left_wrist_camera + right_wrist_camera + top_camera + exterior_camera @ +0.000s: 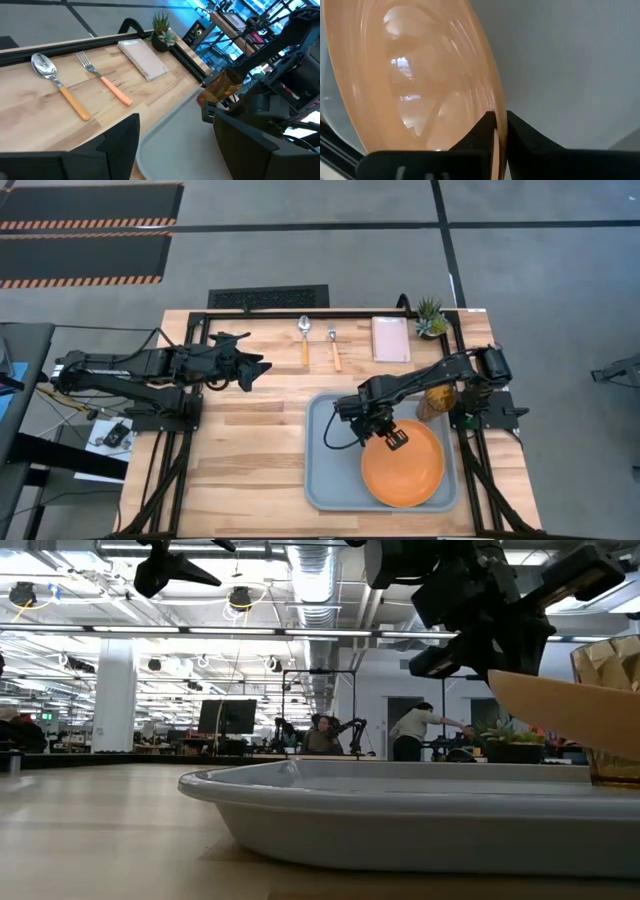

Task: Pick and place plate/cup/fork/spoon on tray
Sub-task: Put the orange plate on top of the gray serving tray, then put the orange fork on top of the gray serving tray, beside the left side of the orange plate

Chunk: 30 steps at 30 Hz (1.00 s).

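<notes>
We've got the right gripper (393, 437) pinching the plate (405, 468) rim, tilted over the tray (322, 480), so an early release could clatter it against the cup (436, 401).

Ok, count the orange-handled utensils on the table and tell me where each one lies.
2. The spoon and the fork lie side by side on the bare wood beyond the tray, spoon farther from the pink pad, fork nearer it. Neither is on the tray.

Two dark matte jointed arms, black cabling, blocky wedge-fingered right end effector (397, 439)
</notes>
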Available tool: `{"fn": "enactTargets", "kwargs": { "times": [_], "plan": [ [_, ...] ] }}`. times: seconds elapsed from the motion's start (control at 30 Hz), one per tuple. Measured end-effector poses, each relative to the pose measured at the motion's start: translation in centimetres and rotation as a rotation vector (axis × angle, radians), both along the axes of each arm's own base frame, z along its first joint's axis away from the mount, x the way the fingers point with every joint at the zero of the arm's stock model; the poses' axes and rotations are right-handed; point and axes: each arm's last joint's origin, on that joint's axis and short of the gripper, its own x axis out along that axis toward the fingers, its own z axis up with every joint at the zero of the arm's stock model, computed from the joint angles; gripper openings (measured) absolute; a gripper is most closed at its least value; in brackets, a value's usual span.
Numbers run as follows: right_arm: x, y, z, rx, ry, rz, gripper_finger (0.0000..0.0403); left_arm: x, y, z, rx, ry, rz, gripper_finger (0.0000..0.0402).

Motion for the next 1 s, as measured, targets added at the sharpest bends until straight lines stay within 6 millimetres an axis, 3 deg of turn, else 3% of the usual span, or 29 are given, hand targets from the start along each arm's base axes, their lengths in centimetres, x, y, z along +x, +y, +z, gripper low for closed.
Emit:
{"fn": "enactTargets", "kwargs": {
  "times": [0.4,0.73,1.0],
  "plan": [
    [-0.03,-0.01,0.0,0.0,0.004,-0.004,0.0056,0.0,0.0,0.0,0.0,0.0,0.0,0.024],
    [0.0,-0.31,0.0,-0.025,0.006,-0.031,0.0122,0.0,0.0,0.0,0.0,0.0,0.0,0.024],
    [0.01,-0.31,0.01,-0.026,0.008,-0.048,0.0141,0.0,0.01,0.0,0.0,0.0,0.0,0.024]
  ]
}}
